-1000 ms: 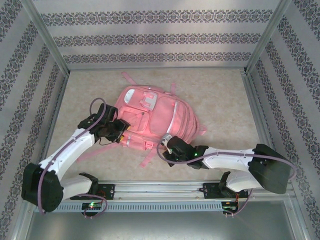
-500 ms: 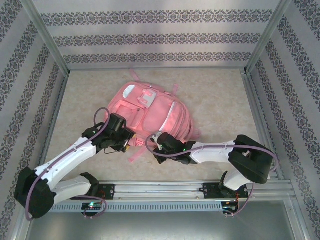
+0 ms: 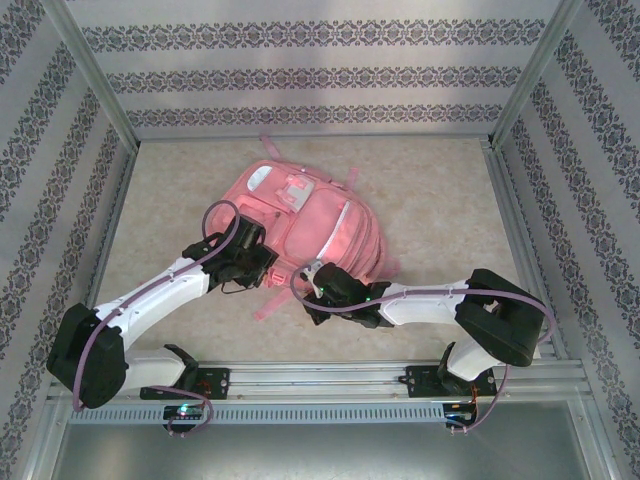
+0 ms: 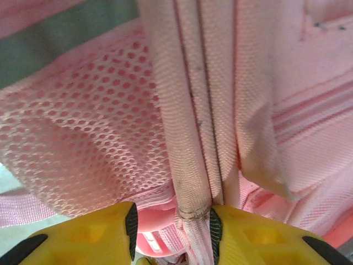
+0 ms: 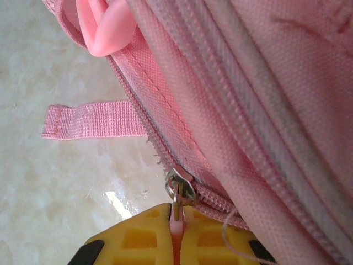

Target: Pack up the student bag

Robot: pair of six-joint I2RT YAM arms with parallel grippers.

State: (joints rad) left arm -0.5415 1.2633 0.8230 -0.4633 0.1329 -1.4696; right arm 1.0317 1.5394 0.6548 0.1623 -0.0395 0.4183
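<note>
At the middle of the worktop (image 3: 440, 200), the student bag (image 3: 310, 225) is lying flat with its pockets facing up. It is a soft, rounded pack of woven pink fabric with pale panels and ridged zip lines. In the left wrist view, an open-weave mesh panel (image 4: 83, 127) is bulging beside a folded fabric seam (image 4: 193, 110). The left tool (image 4: 171, 232) is sitting astride that seam, one yellow finger on either side; I cannot tell whether it is pinching the cloth. The right tool (image 5: 175, 229) is clenching the pink zip pull (image 5: 176, 220) hanging from a small metal slider (image 5: 180, 190). A flat webbing strap end (image 5: 91, 121) is lying near it on the worktop, which is showing a glossy, beige marbled finish. Striped, patterned walls (image 3: 320, 75) and metal posts (image 3: 97, 80) are enclosing it on three sides. Showing here are one bag, one left arm (image 3: 150, 295), one right arm (image 3: 430, 300) and two tools.
</note>
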